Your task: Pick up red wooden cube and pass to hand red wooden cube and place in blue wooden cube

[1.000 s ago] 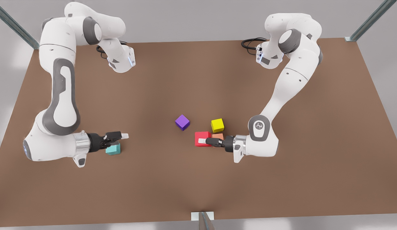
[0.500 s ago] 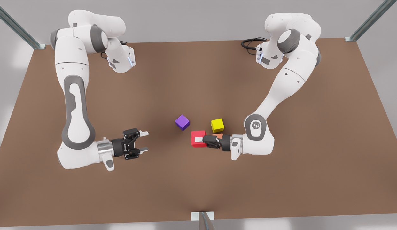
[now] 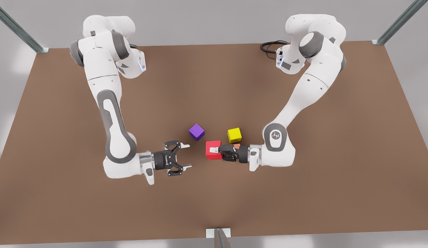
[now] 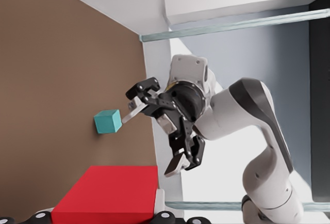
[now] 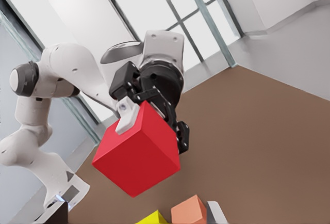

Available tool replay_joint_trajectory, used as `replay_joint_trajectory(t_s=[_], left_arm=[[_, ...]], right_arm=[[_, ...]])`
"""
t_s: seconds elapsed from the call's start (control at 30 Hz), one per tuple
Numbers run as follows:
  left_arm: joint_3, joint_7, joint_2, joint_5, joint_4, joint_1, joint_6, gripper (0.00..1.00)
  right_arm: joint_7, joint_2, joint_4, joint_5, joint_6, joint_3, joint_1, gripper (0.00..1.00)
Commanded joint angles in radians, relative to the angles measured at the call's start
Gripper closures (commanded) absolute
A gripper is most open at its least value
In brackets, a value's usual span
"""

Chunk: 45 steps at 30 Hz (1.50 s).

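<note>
Front view: the left gripper (image 3: 214,153) is on the arm at the front view's right. It points sideways toward the middle of the table (image 3: 214,86), with its fingers clamped on the red cube (image 3: 212,146) and one white pad on the cube's upper face. Facing it across a gap is the right gripper (image 3: 187,157), on the arm at the front view's left, with its fingers spread wide and holding nothing. A purple cube (image 3: 196,132) lies on the table between the two, toward the far side. A yellow cube (image 3: 234,135) sits just beyond the left gripper, and a sliver of an orange cube (image 3: 236,146) peeks out beside its fingers.

Left wrist view: the red cube is close to the camera, between this gripper's own fingers. Farther off, the right gripper faces the camera with its jaws apart. The blue cube (image 4: 107,122) (teal, really) rests on the table behind one of its fingertips.

Right wrist view: the left gripper holds the red cube above the table, tilted, a white pad (image 5: 124,123) pressed against one face. The orange and yellow cubes sit on the table beneath it.
</note>
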Motion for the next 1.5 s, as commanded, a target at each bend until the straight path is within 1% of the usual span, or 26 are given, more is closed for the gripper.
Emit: replay_joint_trajectory(t_s=[0.0, 0.33, 0.43, 0.67, 0.9, 1.47], left_arm=[[-0.001, 0.099, -0.002, -0.011, 0.0, 0.0, -0.003, 0.32], [-0.001, 0.096, 0.006, -0.026, -0.001, -0.002, -0.003, 0.32], [-0.001, 0.059, 0.009, -0.06, -0.004, -0.003, -0.004, 0.32], [-0.001, 0.03, 0.018, -0.061, -0.004, -0.003, -0.01, 0.32], [-0.001, 0.03, 0.021, -0.061, -0.004, -0.002, -0.01, 0.32], [-0.001, 0.031, 0.029, -0.069, -0.004, -0.002, -0.01, 0.32]], right_arm=[[-0.48, 0.004, -0.001, 0.066, 0.032, 0.005, -0.003, 0.0], [-0.531, 0.002, -0.001, 0.114, -0.005, 0.011, 0.003, 0.01], [-0.531, -0.016, -0.046, 0.142, 0.0, 0.034, 0.008, 0.0], [-0.549, -0.018, -0.065, 0.143, 0.006, 0.038, 0.012, 0.0], [-0.569, -0.024, -0.09, 0.151, 0.04, 0.048, 0.029, 0.0], [-0.567, -0.006, -0.089, 0.178, 0.115, 0.054, 0.072, 0.0]])
